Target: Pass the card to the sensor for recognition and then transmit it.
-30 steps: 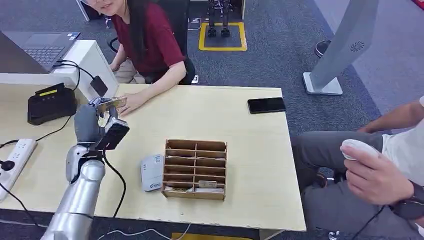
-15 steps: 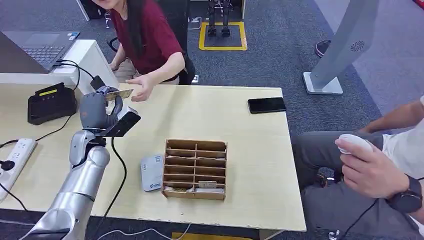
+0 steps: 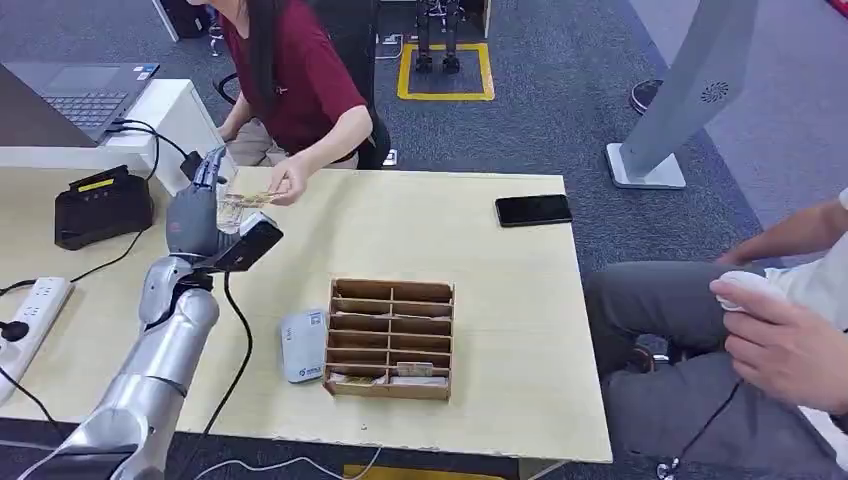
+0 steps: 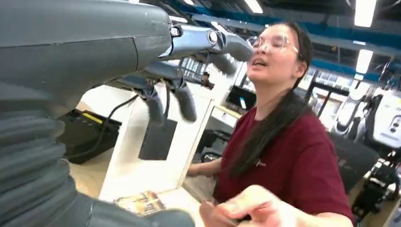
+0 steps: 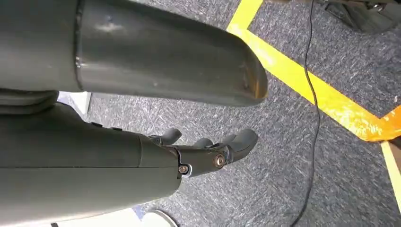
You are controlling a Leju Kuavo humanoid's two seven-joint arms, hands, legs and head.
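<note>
Card handover at the table's far edge

The left hand (image 3: 203,205), fingers spread, holds nothing; a person's hand (image 3: 286,182) grips the card (image 3: 243,203). The right hand (image 5: 208,149) hangs empty, fingers loosely curled.

We see the card (image 3: 243,201), printed in pale gold tones, lying nearly flat above the table's far left edge; the sensor (image 3: 303,345), a small white-grey box, rests flat beside a wooden organizer.

The left arm reaches up and forward over the table (image 3: 480,250), its left hand (image 3: 205,200) raised with fingers (image 4: 184,101) spread apart, gripping nothing. The right hand (image 5: 208,151) hangs above the carpet, fingers loosely extended, holding nothing.
</note>
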